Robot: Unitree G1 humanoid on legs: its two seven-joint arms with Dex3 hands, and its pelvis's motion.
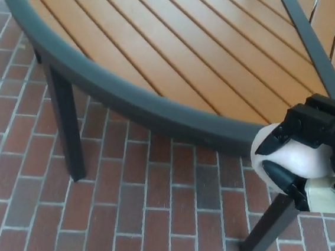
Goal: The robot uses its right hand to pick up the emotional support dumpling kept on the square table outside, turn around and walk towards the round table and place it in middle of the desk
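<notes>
My right hand (pixel 316 154) comes in from the right edge, its black fingers shut on a pale, rounded dumpling (pixel 289 156). The dumpling hangs just off the near rim of the round table (pixel 128 101), over the brick floor. The table has orange wooden slats and a dark grey metal rim, and fills the upper part of the head view. My left hand does not show.
Dark table legs stand at the left (pixel 66 130) and lower right (pixel 267 230). A dark crossbar (pixel 309 41) runs over the slats at the top right. Red brick paving (pixel 148 206) covers the ground in front.
</notes>
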